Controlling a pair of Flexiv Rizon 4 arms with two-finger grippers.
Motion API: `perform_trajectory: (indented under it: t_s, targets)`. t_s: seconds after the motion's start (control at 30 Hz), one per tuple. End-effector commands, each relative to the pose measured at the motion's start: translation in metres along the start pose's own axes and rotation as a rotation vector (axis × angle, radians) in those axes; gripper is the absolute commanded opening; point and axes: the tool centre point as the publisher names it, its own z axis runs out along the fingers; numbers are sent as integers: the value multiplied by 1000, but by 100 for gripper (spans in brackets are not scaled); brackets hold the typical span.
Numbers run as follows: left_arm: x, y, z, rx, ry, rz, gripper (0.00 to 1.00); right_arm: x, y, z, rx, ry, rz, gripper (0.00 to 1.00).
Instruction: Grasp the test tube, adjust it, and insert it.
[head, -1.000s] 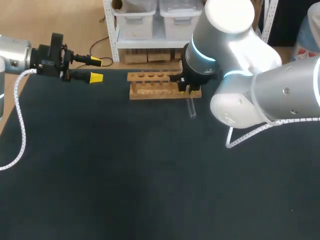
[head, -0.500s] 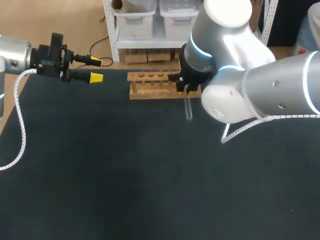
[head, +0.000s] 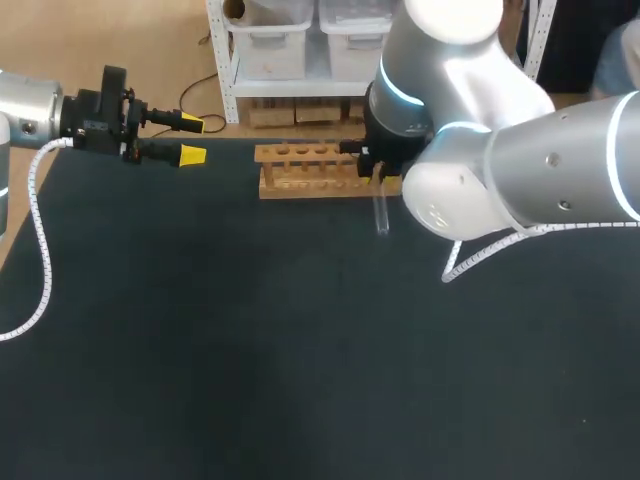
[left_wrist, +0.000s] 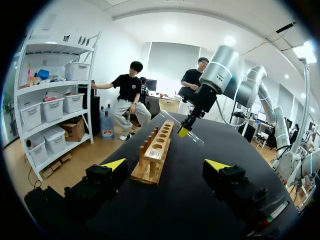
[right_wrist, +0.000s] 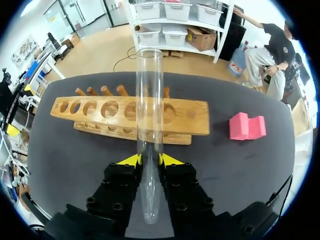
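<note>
While the right pincer (right_wrist: 149, 160) pinches the test tube (right_wrist: 150, 100) from two sides, its yellow tips pressed against the glass partway along its length, the step in hand looks like the adjusting; the tube hangs tilted above the tabletop (head: 250, 350), just in front of the right end of the wooden rack (right_wrist: 190, 117), and touches neither. In the right wrist view the end pointing out past the fingers seems to be the open mouth, and the end back toward the wrist seems rounded; if so, the tube must be turned before it can go in, rounded end down. To do this well I would keep the pinch firm but gentle, since smooth glass may slide or swivel between the pads; bring the tube upright, centre it over one hole, and only then lower it straight, as a slanted entry would likely catch the wooden rim. The left pincer (left_wrist: 165, 164) is spread wide and holds nothing, well apart from the rack at the tabletop's far left edge; it could take the tube for a regrasp if the wrist alone cannot turn it.

The rack's holes that show are all empty, though the tube hides part of one; a row of pegs stands along its far side; a pink block (right_wrist: 246, 126) lies on the tabletop beside its right end.
</note>
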Motion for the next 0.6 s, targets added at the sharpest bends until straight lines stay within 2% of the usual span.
perform_trajectory:
  t_s: [0.03,0.3,0.6]
  targets:
    - [1,0,0,0,-1,2,100,9,-8,-22,22,-46,6,0]
    - [1,0,0,0,-1,2,100,6,-25,-50,38,-184,7,0]
    - [1,0,0,0,-1,2,100,9,-24,-71,47,-207,3,0]
